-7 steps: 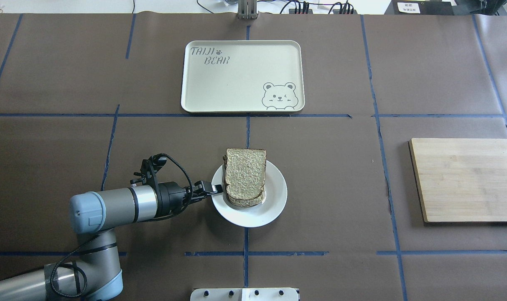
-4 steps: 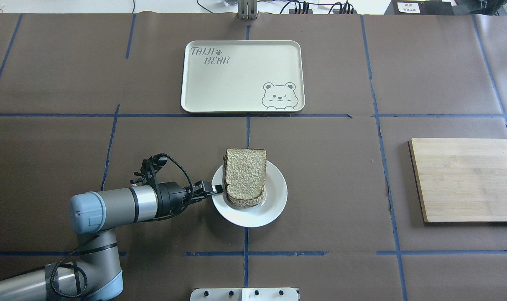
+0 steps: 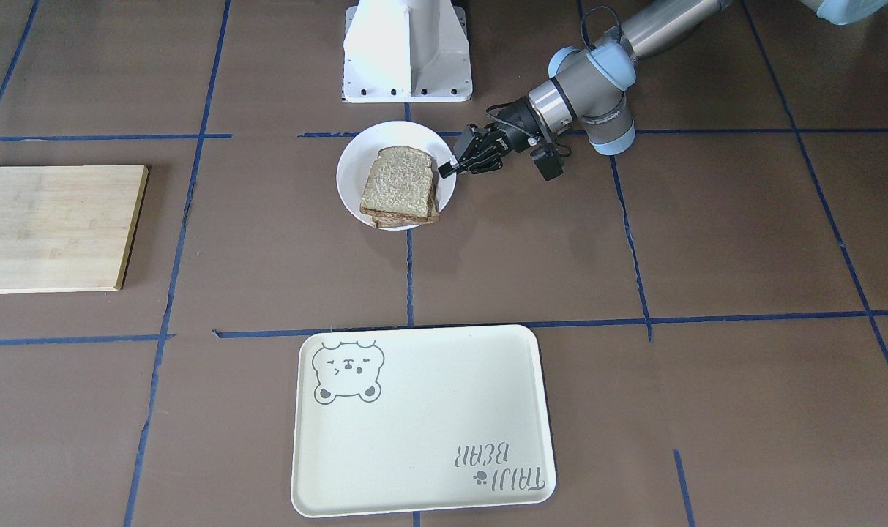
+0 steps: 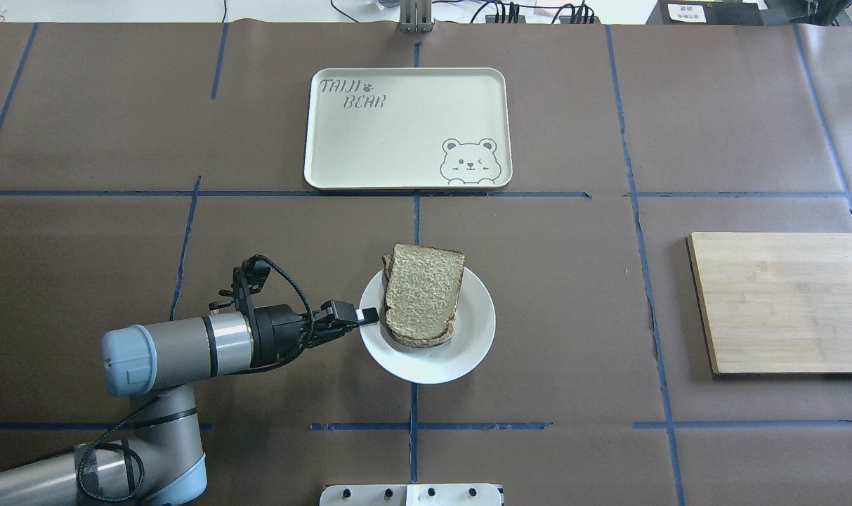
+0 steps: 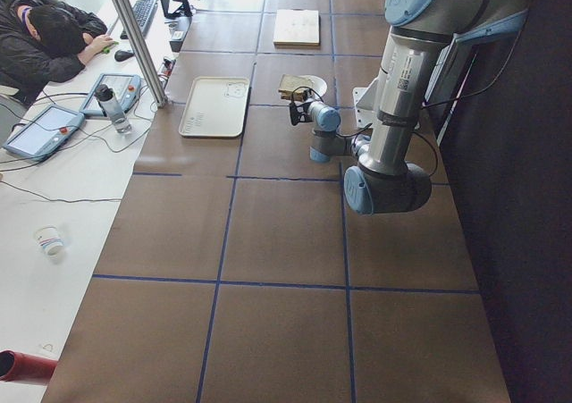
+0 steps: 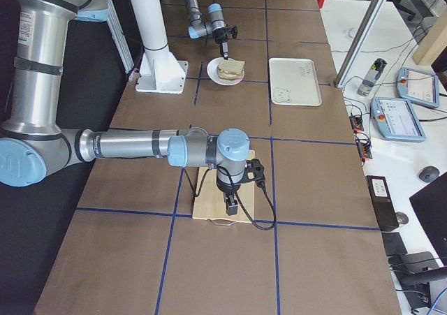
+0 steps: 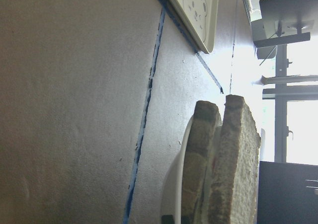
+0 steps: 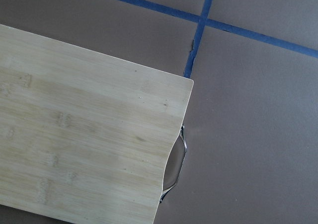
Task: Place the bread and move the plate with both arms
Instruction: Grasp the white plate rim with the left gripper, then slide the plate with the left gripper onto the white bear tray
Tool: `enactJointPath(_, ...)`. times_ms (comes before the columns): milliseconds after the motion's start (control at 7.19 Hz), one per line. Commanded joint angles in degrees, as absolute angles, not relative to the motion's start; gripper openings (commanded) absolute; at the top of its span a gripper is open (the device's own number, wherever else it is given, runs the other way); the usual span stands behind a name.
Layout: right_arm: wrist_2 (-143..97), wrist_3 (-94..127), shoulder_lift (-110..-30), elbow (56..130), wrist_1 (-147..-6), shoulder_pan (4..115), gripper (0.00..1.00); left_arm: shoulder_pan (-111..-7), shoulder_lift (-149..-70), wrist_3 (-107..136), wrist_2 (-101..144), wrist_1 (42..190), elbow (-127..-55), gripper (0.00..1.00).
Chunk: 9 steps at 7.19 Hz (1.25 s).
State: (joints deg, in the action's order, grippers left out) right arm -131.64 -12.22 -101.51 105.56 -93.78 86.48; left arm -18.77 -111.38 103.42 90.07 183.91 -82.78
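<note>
Jaws of the silver-grey left arm [image 4: 187,344] pinch shut on the rim of the small round white plate [image 4: 468,344], which bears the brown-crusted wholegrain bread [image 4: 423,295] mid-desk [image 4: 573,316], apparently to shift both together. The right arm [image 6: 140,146] hangs over the pale wooden board [image 4: 784,302], its jaws impossible to judge.

The left gripper [image 4: 371,315] has its tips at the rim of the plate [image 4: 471,337]. Straight ahead of its fingers the bread [image 4: 423,295] sits stacked up and blocks the way. Past the plate, further ahead, there is only bare brown table [image 4: 559,295] until the wooden board [image 4: 784,302], well apart. Off to the hand's one side, away from the robot, the cream tray [image 4: 404,126] lies across the path, with a strip of bare table before it. On the hand's other side the white base [image 3: 407,44] stands near. The right gripper [image 6: 230,206] hangs over the board, which lies in the way below it.
</note>
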Motion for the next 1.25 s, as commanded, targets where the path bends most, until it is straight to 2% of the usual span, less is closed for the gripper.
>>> enactJointPath(0, -131.7, -12.2, -101.5, 105.6, -93.8, 86.5, 1.00, -19.2, -111.6, 104.4, 85.7, 189.3, -82.8, 0.05)
enactJointPath(278, -131.7, -12.2, -101.5, 105.6, -93.8, 86.5, 1.00, -21.3, -112.8, 104.6, 83.1, 189.2, -82.3, 0.05)
enactJointPath(417, -131.7, -12.2, -101.5, 105.5, -93.8, 86.5, 1.00, -23.8, -113.5, 106.0, 83.1, 189.1, -79.8, 0.05)
enactJointPath(1112, -131.6, -12.2, -101.5, 105.3, -93.8, 86.5, 1.00, -37.6, -133.0, 116.1, 85.8, 188.7, -49.0, 0.05)
